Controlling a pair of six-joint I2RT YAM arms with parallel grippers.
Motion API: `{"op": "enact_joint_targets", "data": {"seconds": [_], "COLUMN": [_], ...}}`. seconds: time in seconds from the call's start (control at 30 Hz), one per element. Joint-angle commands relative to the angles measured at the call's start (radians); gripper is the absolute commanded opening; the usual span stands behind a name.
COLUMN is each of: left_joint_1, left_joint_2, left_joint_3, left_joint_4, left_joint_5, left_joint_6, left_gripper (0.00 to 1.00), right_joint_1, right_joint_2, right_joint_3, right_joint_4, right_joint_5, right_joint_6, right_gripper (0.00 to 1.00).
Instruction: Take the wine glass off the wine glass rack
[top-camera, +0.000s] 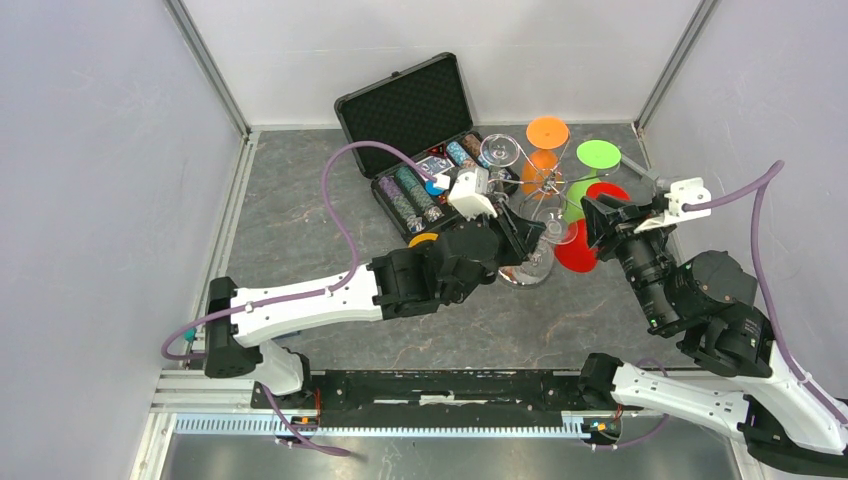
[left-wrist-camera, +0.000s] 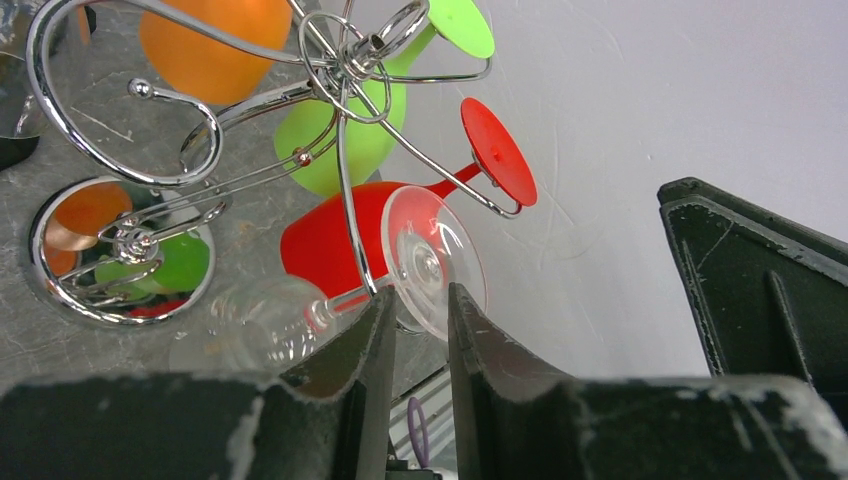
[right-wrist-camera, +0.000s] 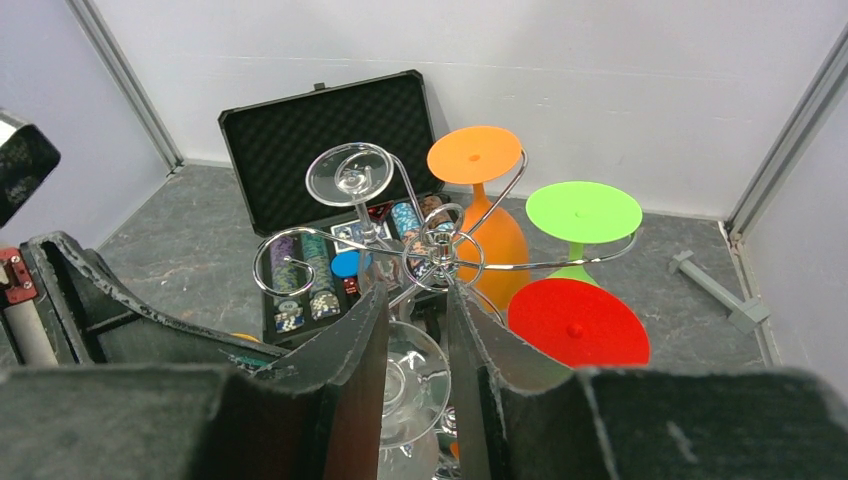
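Note:
The wine glass rack (top-camera: 546, 186) is a chrome wire stand with a mirrored disc base (left-wrist-camera: 120, 250) and curled hook arms (right-wrist-camera: 437, 245). Clear, orange (top-camera: 547, 132), green (top-camera: 598, 153) and red (top-camera: 578, 252) glasses hang from it upside down. One clear wine glass (left-wrist-camera: 435, 255) hangs tilted on a near hook. My left gripper (left-wrist-camera: 420, 300) has its jaws a little apart, tips right at this glass's foot, with nothing pinched. It reaches in from the left (top-camera: 527, 233). My right gripper (right-wrist-camera: 417, 300) is slightly open and empty, above the same glass (right-wrist-camera: 415, 375), right of the rack (top-camera: 592, 222).
An open black chip case (top-camera: 410, 110) with poker chips lies behind and left of the rack. A second clear glass (top-camera: 500, 150) hangs on the case side. A small grey bracket (top-camera: 640, 168) lies by the back right corner. White walls enclose the table.

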Motion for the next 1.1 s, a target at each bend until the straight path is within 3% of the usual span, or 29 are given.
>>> {"op": "enact_joint_targets", "data": {"seconds": [0.0,0.2,0.43,0.67,0.8,0.97,1.0,1.07], "left_joint_1": [0.011,0.041,0.088,0.109,0.111,0.112,0.113,0.113], "left_joint_2": [-0.008,0.016,0.094,0.132,0.13,0.128,0.128,0.125], "left_joint_3": [0.09,0.162,0.296,0.335,0.337,0.336,0.334,0.334], "left_joint_4": [-0.021,-0.103,-0.257,-0.324,-0.324,-0.322,-0.325,-0.337], "left_joint_5": [0.002,0.019,0.132,0.219,0.278,0.299,0.29,0.261], "left_joint_6": [0.084,0.156,0.193,0.166,0.142,0.137,0.143,0.157], "left_gripper": [0.28,0.39,0.45,0.49,0.45,0.3,0.32,0.48], "right_joint_1": [0.001,0.0,0.001,0.001,0.0,0.0,0.001,0.0], "right_joint_2": [-0.005,-0.011,-0.002,-0.011,-0.029,-0.044,-0.044,-0.041], "right_joint_3": [-0.002,-0.005,-0.009,0.001,0.005,-0.002,-0.004,-0.006], "right_joint_4": [0.032,0.03,0.031,0.028,0.028,0.035,0.036,0.037], "right_joint_5": [-0.039,-0.042,-0.043,-0.084,-0.121,-0.125,-0.124,-0.127], "right_joint_6": [0.005,0.004,0.001,0.015,0.025,0.031,0.03,0.03], "right_gripper": [0.33,0.33,0.34,0.34,0.34,0.34,0.34,0.34]}}
